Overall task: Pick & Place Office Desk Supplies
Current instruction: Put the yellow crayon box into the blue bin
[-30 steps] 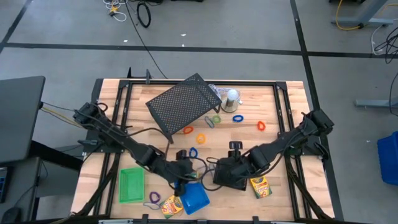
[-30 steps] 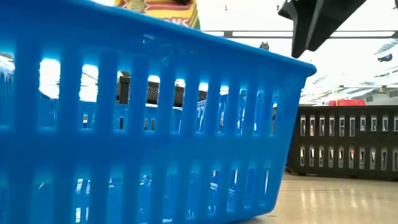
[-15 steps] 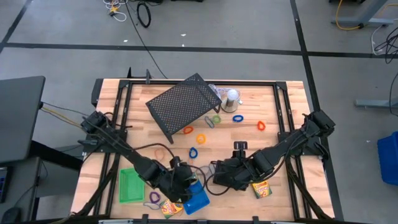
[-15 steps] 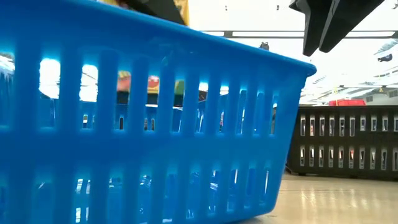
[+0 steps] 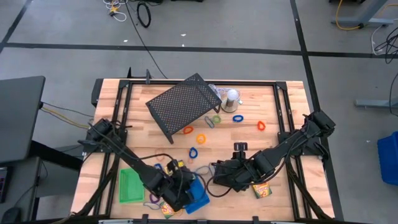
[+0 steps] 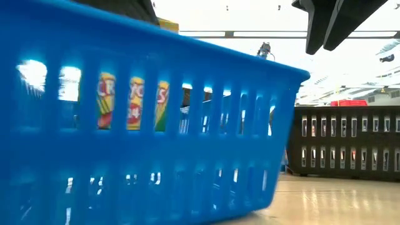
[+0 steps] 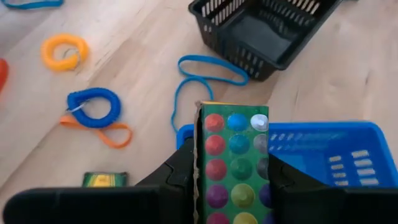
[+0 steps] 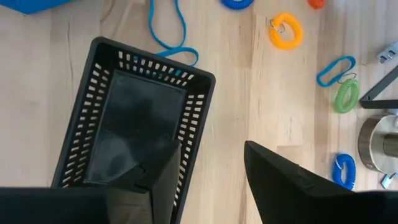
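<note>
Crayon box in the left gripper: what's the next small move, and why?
Probably lower it a little further and then open the fingers. The left gripper holds the crayon box upright at the blue tray, and the low view shows the box's label through the tray's slots, so it seems already partly inside. The right gripper hovers open by the black tray.
</note>
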Controlling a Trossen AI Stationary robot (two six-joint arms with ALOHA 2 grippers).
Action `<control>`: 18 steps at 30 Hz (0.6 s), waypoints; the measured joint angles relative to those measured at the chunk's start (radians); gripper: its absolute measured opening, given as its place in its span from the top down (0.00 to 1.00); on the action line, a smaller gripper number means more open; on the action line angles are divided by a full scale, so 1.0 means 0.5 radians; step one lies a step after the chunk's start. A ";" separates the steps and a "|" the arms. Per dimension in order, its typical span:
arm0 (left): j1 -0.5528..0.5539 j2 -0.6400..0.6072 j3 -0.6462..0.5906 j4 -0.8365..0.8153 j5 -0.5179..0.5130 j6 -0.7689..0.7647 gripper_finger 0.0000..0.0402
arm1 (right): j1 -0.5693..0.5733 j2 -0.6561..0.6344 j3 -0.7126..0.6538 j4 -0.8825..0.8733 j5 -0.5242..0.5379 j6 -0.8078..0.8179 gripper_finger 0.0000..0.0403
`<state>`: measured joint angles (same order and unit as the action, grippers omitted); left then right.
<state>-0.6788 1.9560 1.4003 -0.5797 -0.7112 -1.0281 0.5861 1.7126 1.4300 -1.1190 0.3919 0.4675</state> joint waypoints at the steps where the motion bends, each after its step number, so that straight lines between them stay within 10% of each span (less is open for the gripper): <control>1: -0.006 0.004 0.001 0.010 -0.010 -0.009 0.76 | 0.000 0.000 0.000 0.000 -0.001 0.000 0.54; 18: 0.009 0.126 0.000 -0.015 0.069 -0.005 0.76 | 0.000 0.000 0.000 0.064 -0.003 0.000 0.54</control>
<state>-0.6742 2.0188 1.4006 -0.5873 -0.6767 -1.0307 0.5861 1.7126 1.4300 -1.0872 0.3906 0.4675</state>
